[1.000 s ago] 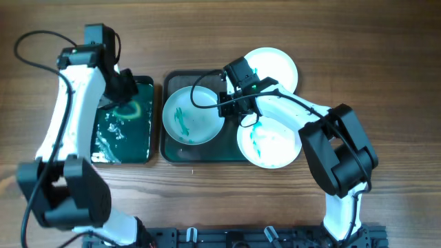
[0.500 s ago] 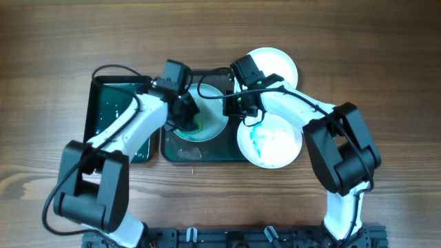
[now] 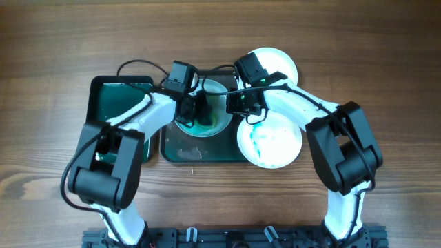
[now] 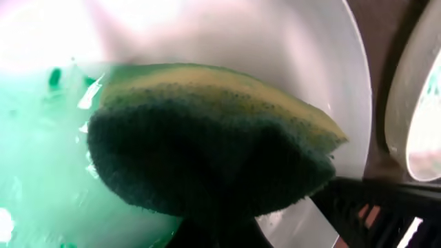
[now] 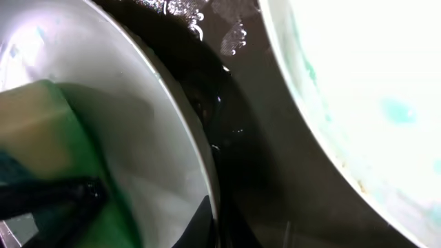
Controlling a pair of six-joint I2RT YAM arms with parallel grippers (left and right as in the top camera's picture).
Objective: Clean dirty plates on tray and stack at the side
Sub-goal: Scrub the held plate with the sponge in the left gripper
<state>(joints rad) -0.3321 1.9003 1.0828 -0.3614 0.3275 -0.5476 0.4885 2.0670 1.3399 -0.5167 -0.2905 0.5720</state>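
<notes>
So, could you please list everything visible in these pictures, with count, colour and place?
scrubbed plate: 1, white with green wash, on the large tray
streaked plate: 1, white with teal streaks, at the large tray's right edge
top plate: 1, white, top right
large tray: 1, dark grey-green, wet, table centre
small tray: 1, black, green liquid inside, left of the large tray
sponge: 1, yellow and dark green, on the scrubbed plate
table: 1, brown wood
left gripper: holds the sponge
right gripper: at the scrubbed plate's right rim, grip unclear
</notes>
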